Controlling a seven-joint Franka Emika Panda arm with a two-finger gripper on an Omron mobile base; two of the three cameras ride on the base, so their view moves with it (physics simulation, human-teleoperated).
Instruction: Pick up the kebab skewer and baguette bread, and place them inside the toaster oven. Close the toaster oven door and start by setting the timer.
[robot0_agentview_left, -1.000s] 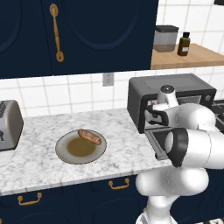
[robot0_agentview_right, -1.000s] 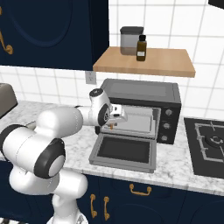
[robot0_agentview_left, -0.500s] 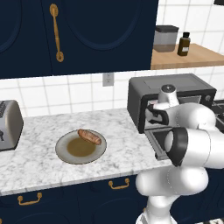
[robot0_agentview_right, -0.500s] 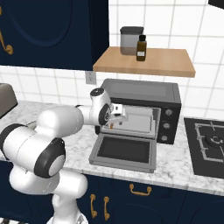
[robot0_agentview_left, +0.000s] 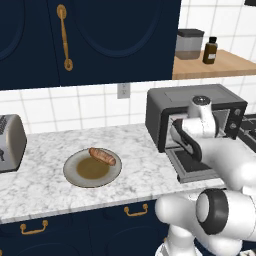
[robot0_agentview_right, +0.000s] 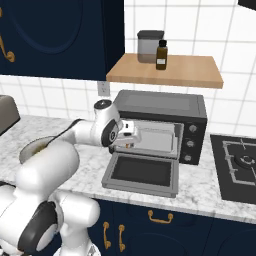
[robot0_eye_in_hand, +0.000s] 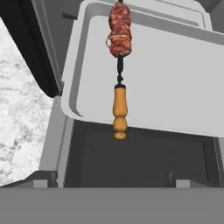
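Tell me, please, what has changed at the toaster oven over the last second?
The pincer has opened and let go of the kebab skewer, which now lies on the grey tray inside the toaster oven, its wooden handle overhanging the tray's front edge. The toaster oven door stays down, and the baguette bread remains on its plate.

Reached forward from the base with the white, dark-jointed arm, forearm level and wrist bent. Held the two-finger gripper (robot0_agentview_right: 134, 141) low and pointing ahead, its jaws spread wide apart, gripping nothing.
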